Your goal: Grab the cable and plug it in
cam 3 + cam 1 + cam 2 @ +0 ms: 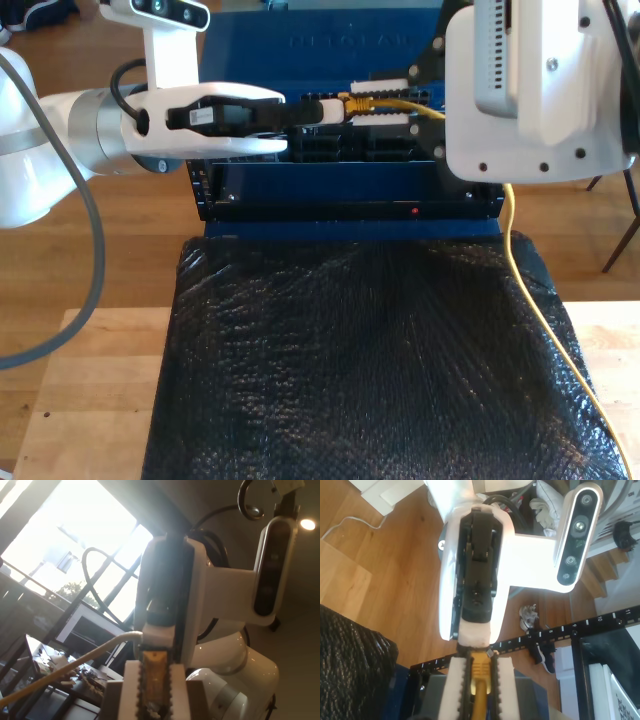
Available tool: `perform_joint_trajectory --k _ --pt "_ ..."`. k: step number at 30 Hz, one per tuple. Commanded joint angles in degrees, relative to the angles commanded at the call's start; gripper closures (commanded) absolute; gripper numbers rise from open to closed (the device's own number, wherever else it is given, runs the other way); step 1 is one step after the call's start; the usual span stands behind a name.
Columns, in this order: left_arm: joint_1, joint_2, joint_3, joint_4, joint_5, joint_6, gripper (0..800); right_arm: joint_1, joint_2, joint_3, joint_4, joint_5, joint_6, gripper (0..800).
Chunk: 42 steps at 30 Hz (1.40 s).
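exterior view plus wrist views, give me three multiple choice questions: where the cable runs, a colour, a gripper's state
1. In the exterior view, the cable trails down the mat along:
A. the view's right edge
B. the view's left edge
C. the middle

2. The mat is:
A. blue
B. black
C. white

3. My second gripper is:
A. wide open, empty
B. shut on the cable
C. shut on a cloth

Answers:
1 A, the yellow line follows that edge.
2 B, it is a dark crinkled sheet.
3 B, its pads press the yellow boot.
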Motion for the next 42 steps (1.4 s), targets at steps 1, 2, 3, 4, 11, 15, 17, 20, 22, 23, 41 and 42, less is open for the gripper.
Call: perform_joint_trajectory --k 1,2,3,4,11,15,17,20,22,23,41,42 --pt "0.00 0.00 0.00 0.00 0.00 0.00 797 0.00 0.00 0.00 0.00 0.00 0.00 685" --pt "0.09 0.00 0.00 0.00 0.00 0.00 797 0.00 0.00 0.00 0.00 0.00 0.00 686" --pt "0.00 0.00 0.00 0.00 0.00 0.00 797 0.00 0.00 0.00 -0.09 0.00 0.00 686" --pt "0.00 0.00 0.00 0.00 0.00 -0.09 797 0.00 0.00 0.00 -0.09 0.00 0.00 687" --pt "0.09 0.09 0.09 -0.26 0.26 0.09 694 0.00 0.00 0.00 0.00 0.00 0.09 774" --pt "0.09 0.70 0.26 -4.31 2.55 -0.09 552 0.00 0.18 0.00 0.00 0.00 0.18 794" --pt "0.09 0.88 0.26 -5.89 3.34 -0.18 494 0.00 0.18 0.00 0.00 0.00 0.53 797" --pt "0.18 1.14 0.35 -6.07 3.25 -0.18 449 0.00 0.18 0.00 0.00 0.00 0.97 797" --pt "0.18 1.14 0.35 -6.15 3.16 -0.18 392 0.00 0.18 0.00 -0.09 0.00 0.97 798" --pt "0.18 1.14 0.35 -6.15 3.08 -0.18 357 0.00 0.18 0.00 0.00 0.00 1.05 798" --pt "6.33 0.79 -0.44 -3.69 -8.79 0.70 2 -0.26 4.75 -1.05 0.09 -2.46 3.52 798" --pt "6.68 0.70 -0.88 -2.64 -9.32 0.70 2 -0.35 5.19 -1.05 0.09 -2.73 3.78 798"
